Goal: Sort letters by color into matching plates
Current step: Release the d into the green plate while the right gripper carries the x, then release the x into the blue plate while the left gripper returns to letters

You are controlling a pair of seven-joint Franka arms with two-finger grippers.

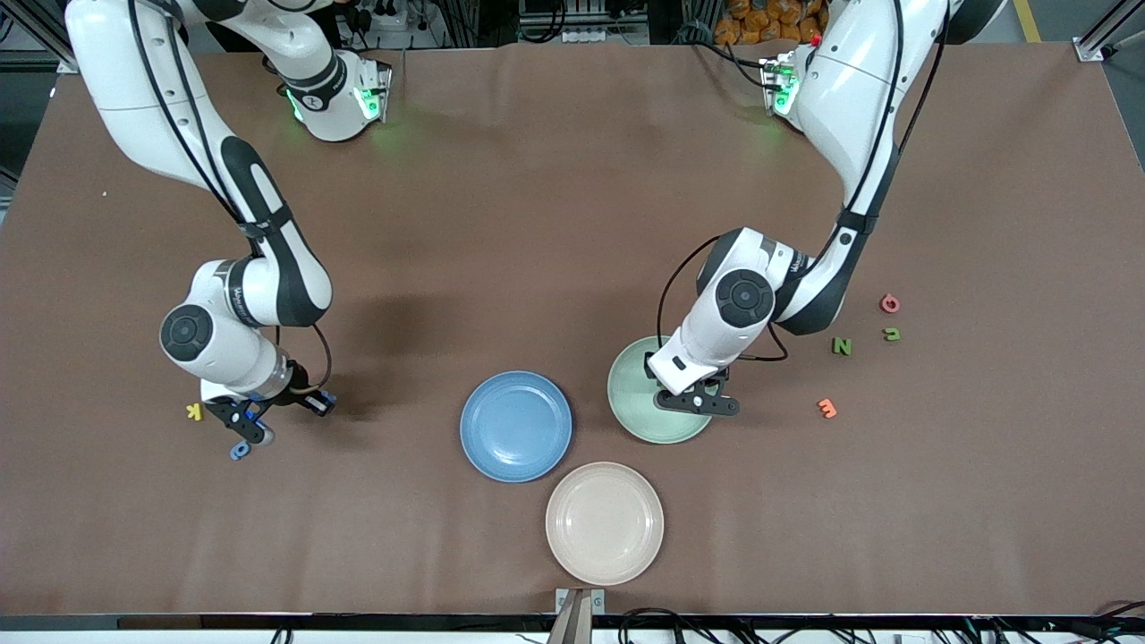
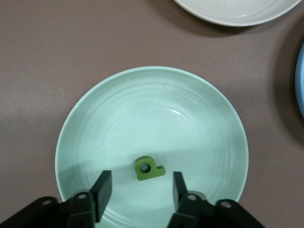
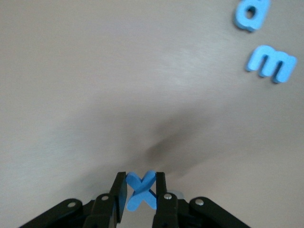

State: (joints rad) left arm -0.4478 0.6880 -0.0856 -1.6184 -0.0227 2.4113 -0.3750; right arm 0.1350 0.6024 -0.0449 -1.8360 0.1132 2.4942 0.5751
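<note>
The pale green plate (image 2: 85,123) lies under my left gripper (image 2: 141,190), which stands open. A green letter (image 2: 149,168) lies flat in that plate, apart from both fingers. In the front view the left gripper (image 1: 702,401) hangs over the green plate (image 1: 635,394). My right gripper (image 3: 141,187) is shut on a blue X letter (image 3: 141,190), over the table at the right arm's end (image 1: 253,429). Two more blue letters (image 3: 251,14) (image 3: 270,63) lie on the table nearby. The blue plate (image 1: 516,427) sits beside the green one. Two green letters (image 1: 842,345) (image 1: 892,334) lie toward the left arm's end.
A cream plate (image 1: 605,522) sits nearest the front camera. A yellow letter (image 1: 193,411) lies by the right gripper. A pink letter (image 1: 889,303) and an orange letter (image 1: 827,409) lie near the green letters.
</note>
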